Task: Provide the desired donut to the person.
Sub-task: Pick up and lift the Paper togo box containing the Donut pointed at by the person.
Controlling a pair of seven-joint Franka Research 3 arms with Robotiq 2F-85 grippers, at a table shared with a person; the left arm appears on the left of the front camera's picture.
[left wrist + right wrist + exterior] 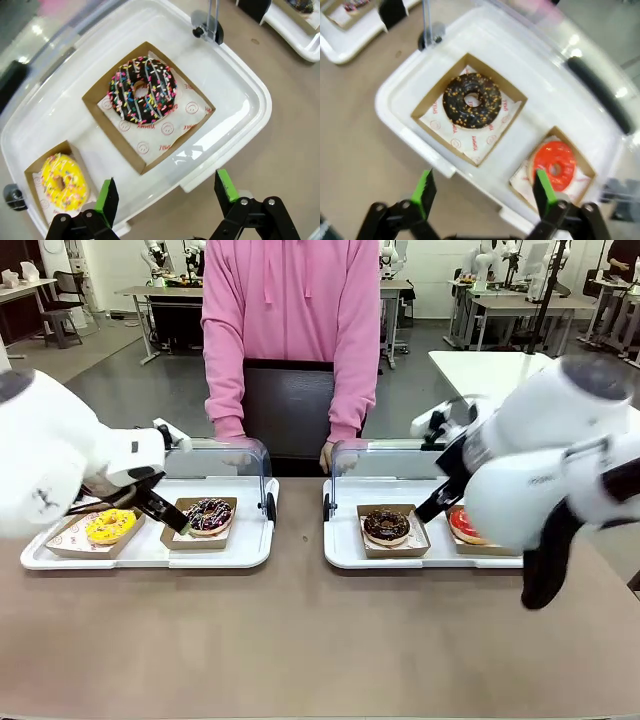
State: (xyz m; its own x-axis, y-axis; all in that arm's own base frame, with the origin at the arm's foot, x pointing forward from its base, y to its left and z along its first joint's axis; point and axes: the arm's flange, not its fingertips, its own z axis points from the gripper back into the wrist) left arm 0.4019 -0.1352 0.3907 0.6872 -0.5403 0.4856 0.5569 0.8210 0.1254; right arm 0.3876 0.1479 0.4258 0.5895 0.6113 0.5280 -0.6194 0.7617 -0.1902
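The left tool and right tool are held wide open, empty, over a sprinkled donut and a nut-topped donut in cardboard boats. Light, soft, icing easily smeared: a boat's rim is judged the safer hold.

Left arm and right arm reach inward; left gripper and right gripper point downward, jaws spread wide, gripping nothing.
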